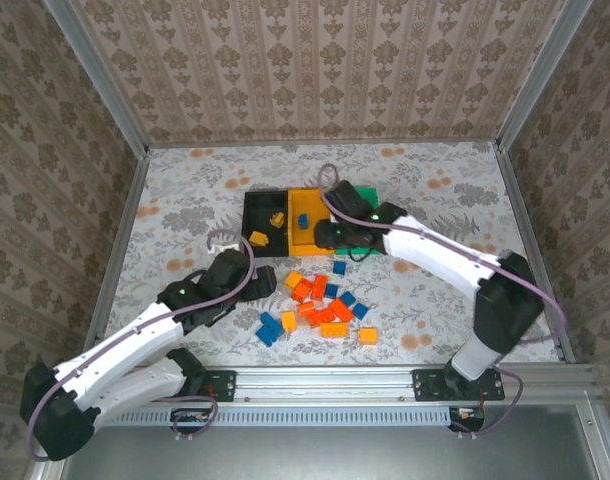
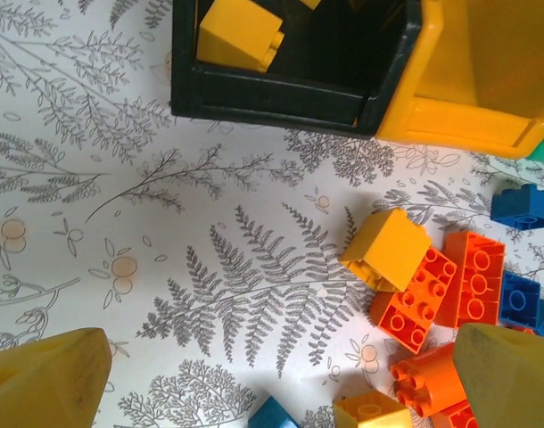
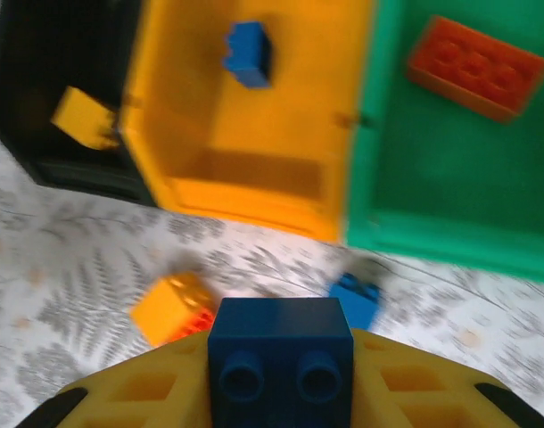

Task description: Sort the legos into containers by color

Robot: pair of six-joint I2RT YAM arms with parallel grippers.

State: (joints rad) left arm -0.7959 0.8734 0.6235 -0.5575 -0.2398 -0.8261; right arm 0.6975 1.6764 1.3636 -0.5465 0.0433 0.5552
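Note:
My right gripper [image 3: 280,383] is shut on a dark blue lego [image 3: 280,343], held above the table just in front of the yellow bin [image 3: 254,192]. From above, that gripper [image 1: 332,237] hangs at this bin's near edge. The black bin [image 1: 247,215] holds two yellow legos [image 1: 258,238]. A blue lego [image 3: 248,53] lies in the yellow bin, and a red-orange one [image 3: 475,67] in the green bin [image 3: 432,232]. My left gripper [image 2: 276,379] is open over bare table, left of the loose pile of legos [image 1: 325,305].
Metal rails and patterned walls close the table in on all sides. A yellow brick [image 2: 388,248] and an orange one [image 2: 419,299] lie nearest my left fingers. A blue brick [image 3: 357,299] sits on the table just ahead of my right gripper.

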